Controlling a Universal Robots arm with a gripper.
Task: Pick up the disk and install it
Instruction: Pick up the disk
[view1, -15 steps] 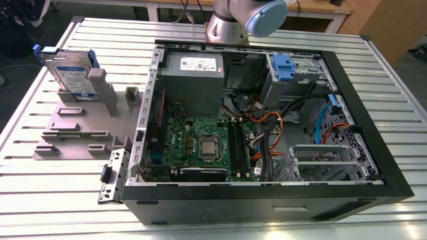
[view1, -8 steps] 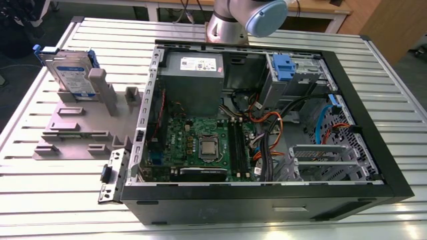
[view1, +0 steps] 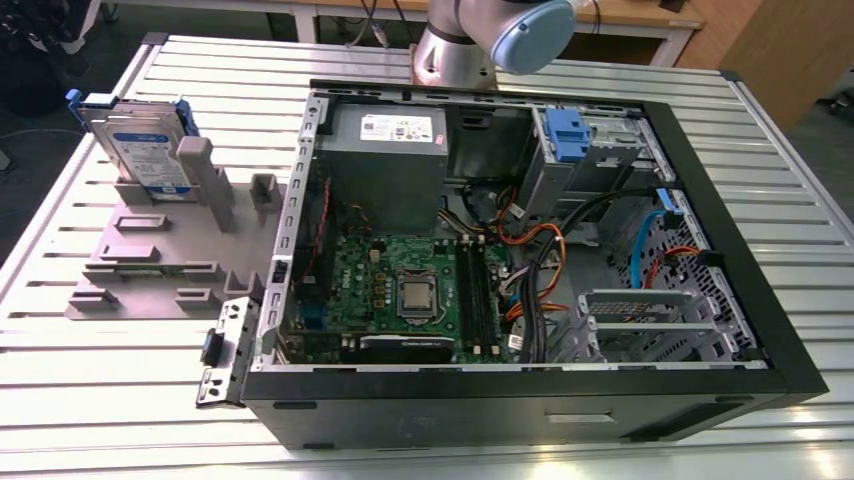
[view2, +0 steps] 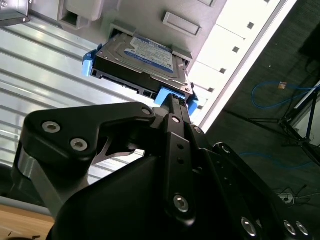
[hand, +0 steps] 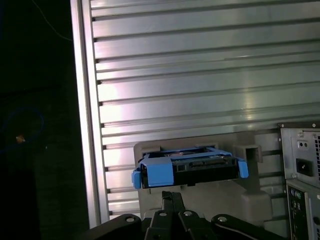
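Here our hand (hand: 172, 196) looks closed and empty just short of the disk (hand: 187, 169), upright in its grey holder (view1: 134, 268) at the exterior view's left; advancing closed could knock it askew.

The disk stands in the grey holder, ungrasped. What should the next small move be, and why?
Probably bring the gripper closer to the disk: it stands on edge in the grey holder, nothing grips it, and in both wrist views the gripper points at its blue frame.
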